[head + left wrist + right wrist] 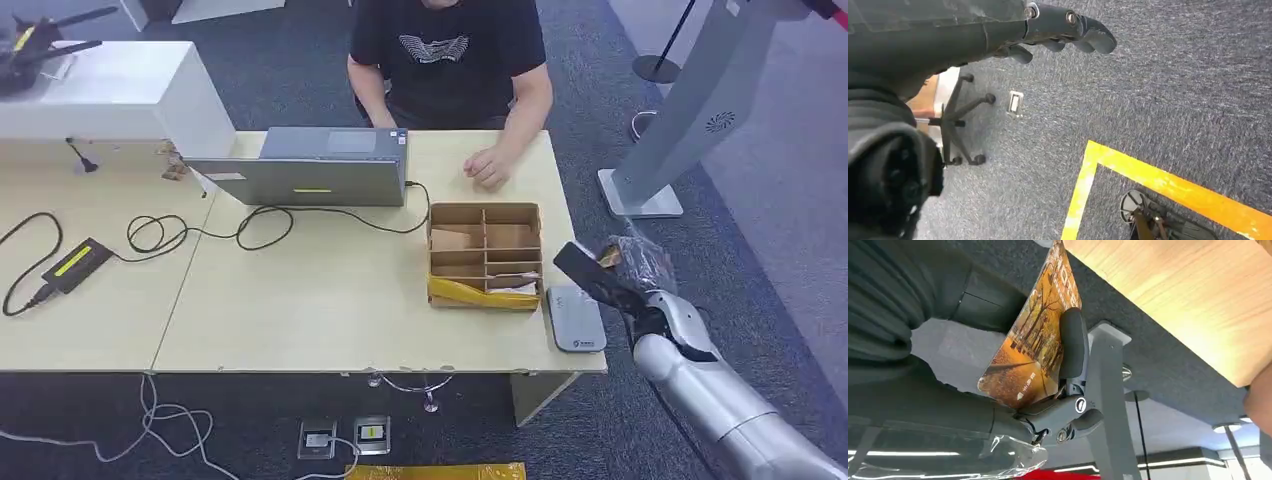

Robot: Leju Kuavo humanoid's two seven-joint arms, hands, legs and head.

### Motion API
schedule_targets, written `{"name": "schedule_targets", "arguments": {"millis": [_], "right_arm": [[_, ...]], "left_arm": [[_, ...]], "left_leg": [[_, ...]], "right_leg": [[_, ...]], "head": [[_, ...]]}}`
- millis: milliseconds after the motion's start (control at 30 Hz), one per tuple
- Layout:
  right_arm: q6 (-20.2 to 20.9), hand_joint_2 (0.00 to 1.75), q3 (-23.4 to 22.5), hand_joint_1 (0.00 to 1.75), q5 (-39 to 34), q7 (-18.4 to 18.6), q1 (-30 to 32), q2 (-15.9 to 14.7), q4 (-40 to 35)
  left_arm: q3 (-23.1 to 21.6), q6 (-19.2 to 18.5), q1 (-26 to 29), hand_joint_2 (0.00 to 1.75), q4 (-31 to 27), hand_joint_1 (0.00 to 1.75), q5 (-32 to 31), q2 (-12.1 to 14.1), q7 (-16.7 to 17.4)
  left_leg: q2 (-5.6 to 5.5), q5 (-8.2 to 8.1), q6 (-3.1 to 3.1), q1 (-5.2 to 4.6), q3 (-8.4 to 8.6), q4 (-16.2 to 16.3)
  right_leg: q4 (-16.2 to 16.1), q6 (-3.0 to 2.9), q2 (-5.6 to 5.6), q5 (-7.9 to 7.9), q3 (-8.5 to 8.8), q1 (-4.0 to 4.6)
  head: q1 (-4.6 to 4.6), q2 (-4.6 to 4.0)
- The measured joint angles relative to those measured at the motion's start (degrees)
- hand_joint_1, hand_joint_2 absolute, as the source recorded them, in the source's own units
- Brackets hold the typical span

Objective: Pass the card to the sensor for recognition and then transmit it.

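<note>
A card (1033,340) printed with an autumn street scene is pinched by the right hand (1068,390), a dark finger (1074,345) being pressed flat against its printed face; the card is thus held in the hand, not laid on any surface. In the head view the right hand (610,280) is seen raised at the right end of the table (300,300), just above and beside the grey sensor pad (576,318), which lies flat at the table's front right corner. A partitioned cardboard box (485,256) is placed just beside the sensor, with a yellow strip along its near wall. Behind it, an open grey laptop (315,168) is set, with a black cable run across the tabletop to a power brick (76,262) at the far left. A person in a black shirt is seated at the far side, one hand (487,168) rested on the table near the box. The left hand (1063,27) is hung over grey carpet, its fingers held out nearly straight and nothing held; a yellow floor line (1168,185) is seen below it.
</note>
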Motion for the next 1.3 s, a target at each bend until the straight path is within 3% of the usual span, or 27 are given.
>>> {"name": "schedule_targets", "arguments": {"millis": [633, 1300], "right_arm": [[-1.90, 1.75, 2.86, 1.75, -2.21, -2.93, 0.10, 1.51, 6.44], [-2.32, 1.75, 4.66, 1.75, -2.51, -2.77, 0.38, 2.01, 7.21]], "left_arm": [[0.00, 1.29, 0.00, 0.00, 0.00, 0.00, 1.16, -0.02, 0.61], [0.00, 1.44, 0.02, 0.00, 0.00, 0.00, 0.90, -0.02, 1.01]], "left_leg": [[0.01, 0.00, 0.00, 0.00, 0.01, 0.00], [0.02, 0.00, 0.00, 0.00, 0.02, 0.00]], "right_leg": [[0.00, 0.00, 0.02, 0.00, 0.00, 0.00], [0.00, 0.00, 0.02, 0.00, 0.00, 0.00]], "head": [[0.00, 0.02], [0.00, 0.00]]}}
